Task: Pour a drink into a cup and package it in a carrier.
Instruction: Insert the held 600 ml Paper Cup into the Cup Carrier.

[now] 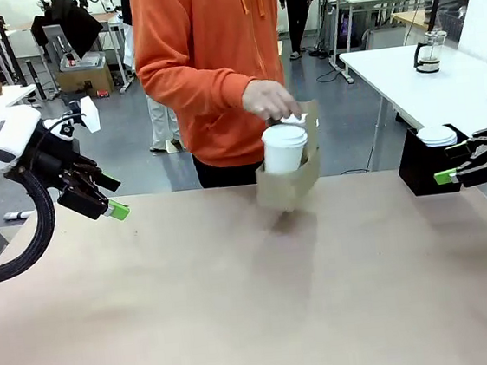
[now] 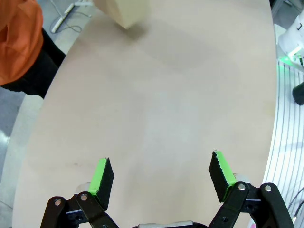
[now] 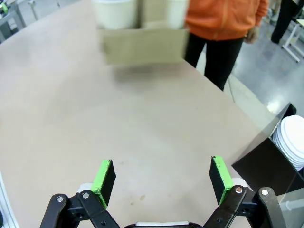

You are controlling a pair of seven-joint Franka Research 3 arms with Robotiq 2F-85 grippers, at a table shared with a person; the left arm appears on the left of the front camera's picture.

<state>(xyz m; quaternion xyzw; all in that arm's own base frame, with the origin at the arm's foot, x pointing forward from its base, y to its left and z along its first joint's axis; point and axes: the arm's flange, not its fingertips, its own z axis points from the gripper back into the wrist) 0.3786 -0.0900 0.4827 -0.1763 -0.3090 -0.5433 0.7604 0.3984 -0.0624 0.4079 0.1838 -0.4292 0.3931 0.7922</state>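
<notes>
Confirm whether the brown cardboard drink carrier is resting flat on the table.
No: the person's hand holds the brown cardboard drink carrier tilted above the table.

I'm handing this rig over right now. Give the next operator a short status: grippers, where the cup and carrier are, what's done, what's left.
Left gripper: open, empty, at the table's left side.
Right gripper: open, empty, at the right side beside the black box that holds white lids.
Carrier: the person's hand holds it by the handle, tilted, at the far edge of the table.
Cup: lidded, sitting in the carrier.
Done: cup is lidded and packed.
Left: apparently nothing for the arms except perhaps the carrier being taken away. The contents cannot be seen through the lid.
</notes>
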